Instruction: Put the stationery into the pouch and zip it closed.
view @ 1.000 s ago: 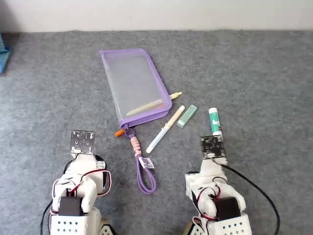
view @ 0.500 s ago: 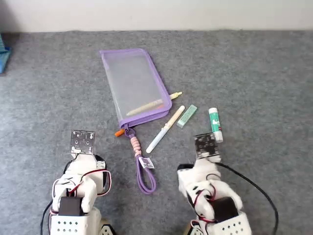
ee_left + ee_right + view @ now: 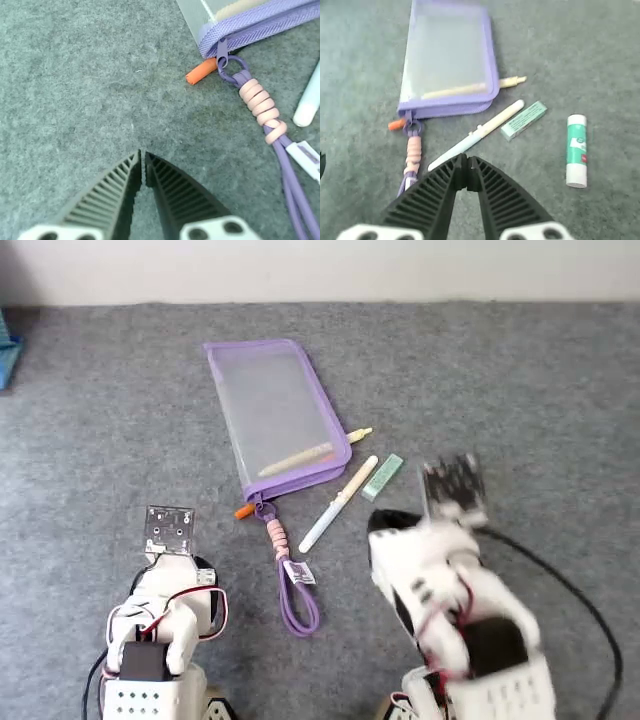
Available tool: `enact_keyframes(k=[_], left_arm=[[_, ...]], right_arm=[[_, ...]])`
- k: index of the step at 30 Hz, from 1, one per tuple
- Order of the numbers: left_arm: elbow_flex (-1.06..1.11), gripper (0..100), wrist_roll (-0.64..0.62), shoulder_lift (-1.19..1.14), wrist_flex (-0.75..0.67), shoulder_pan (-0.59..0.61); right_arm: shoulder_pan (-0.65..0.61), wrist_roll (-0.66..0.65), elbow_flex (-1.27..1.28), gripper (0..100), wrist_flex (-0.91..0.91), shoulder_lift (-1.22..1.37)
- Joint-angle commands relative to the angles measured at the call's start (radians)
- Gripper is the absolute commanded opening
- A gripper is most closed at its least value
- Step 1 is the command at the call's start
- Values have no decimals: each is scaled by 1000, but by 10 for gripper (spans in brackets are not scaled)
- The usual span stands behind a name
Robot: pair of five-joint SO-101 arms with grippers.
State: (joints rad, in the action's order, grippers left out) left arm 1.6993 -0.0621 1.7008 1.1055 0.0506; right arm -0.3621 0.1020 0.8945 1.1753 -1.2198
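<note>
Right wrist view shows the right tool (image 3: 466, 161) pinched shut and empty over the grey felt tabletop (image 3: 580, 45), with a long white-and-cream pen (image 3: 477, 134), a flat mint-green eraser (image 3: 524, 120) and a green-and-white glue stick (image 3: 576, 150) lying just beyond its tips. Past them, toward the far edge, the translucent purple-trimmed zip pouch (image 3: 449, 60) lies flat with a cream pencil (image 3: 465, 89) inside, its tip poking out. The left tool (image 3: 141, 156) is likewise closed on nothing, near a small orange cap (image 3: 201, 71) beside the pouch's corner and pink coiled zipper cord (image 3: 260, 102).
</note>
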Motion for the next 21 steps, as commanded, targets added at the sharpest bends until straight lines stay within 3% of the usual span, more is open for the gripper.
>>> enact_keyframes(k=[1, 8, 11, 15, 21], left_arm=[[-8, 14, 2, 12, -21, -3], [-8, 14, 2, 12, -21, -3], [-8, 14, 2, 12, -21, -3], [-8, 14, 2, 12, -21, -3], [-8, 14, 2, 12, -21, -3]], right_arm=[[-30, -60, -192, 9, -8, 326], [-45, -253, -327, 12, -153, 799], [-70, -239, -370, 12, -208, 935], [-128, -233, -525, 17, -134, 1084], [-188, -161, -790, 172, 15, 1345]])
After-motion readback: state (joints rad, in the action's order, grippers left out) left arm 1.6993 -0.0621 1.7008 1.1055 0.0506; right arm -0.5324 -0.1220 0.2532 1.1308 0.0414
